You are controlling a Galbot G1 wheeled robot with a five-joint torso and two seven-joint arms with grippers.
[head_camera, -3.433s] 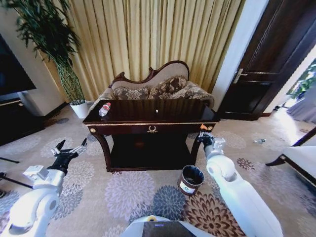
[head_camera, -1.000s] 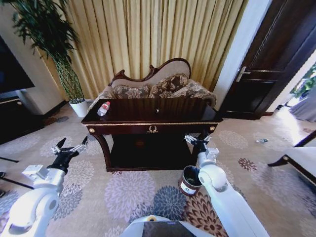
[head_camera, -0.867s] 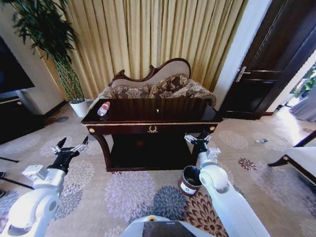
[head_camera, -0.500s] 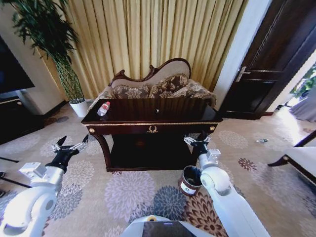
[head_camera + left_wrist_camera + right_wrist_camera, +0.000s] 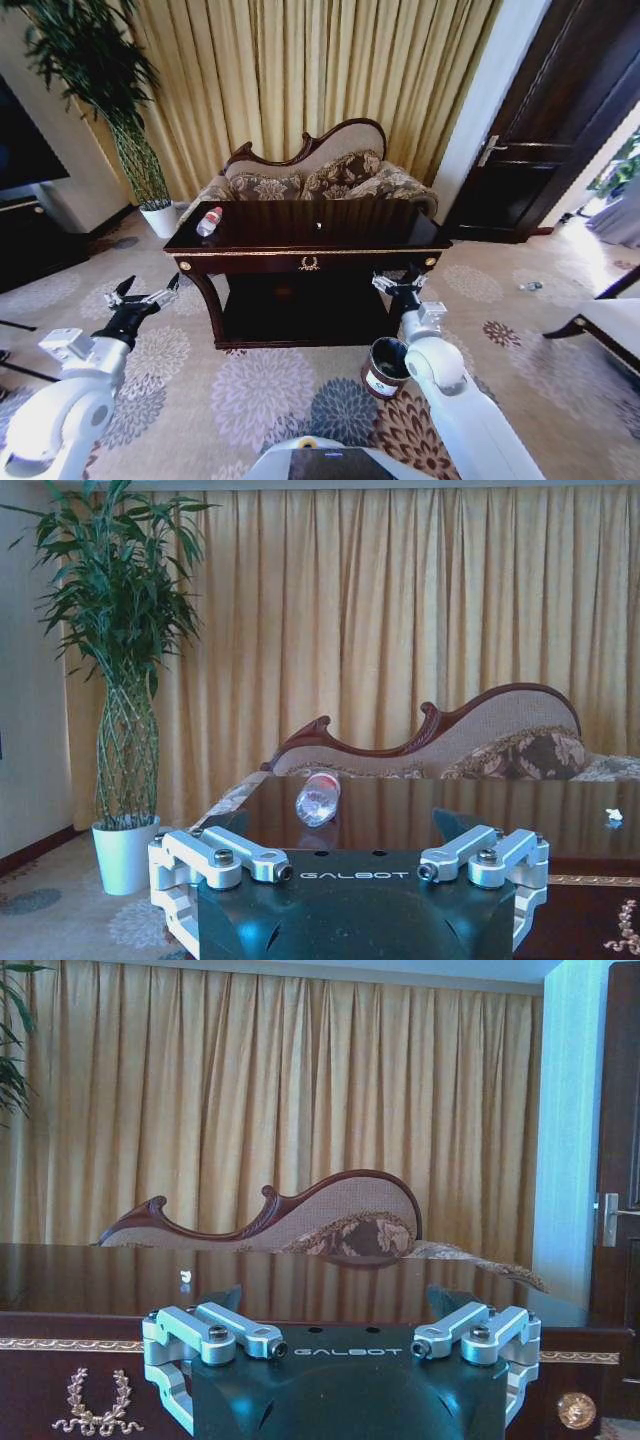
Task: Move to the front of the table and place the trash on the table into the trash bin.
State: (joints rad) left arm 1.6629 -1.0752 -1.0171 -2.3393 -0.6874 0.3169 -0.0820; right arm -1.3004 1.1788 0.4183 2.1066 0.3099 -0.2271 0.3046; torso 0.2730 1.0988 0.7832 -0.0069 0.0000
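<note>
While the dark tabletop carries a clear bottle lying on its side near the left end and a tiny white scrap around the middle, both arms hang low in front of it. Left end effector hovers over the carpet off the left front corner, fingers spread and empty. Right end effector sits by the right front leg, fingers released, just above the trash bin on the floor.

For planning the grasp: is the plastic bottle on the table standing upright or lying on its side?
Lying on its side. The bottle rests lengthwise on the table near its far left corner; its round end faces the left wrist camera.
</note>
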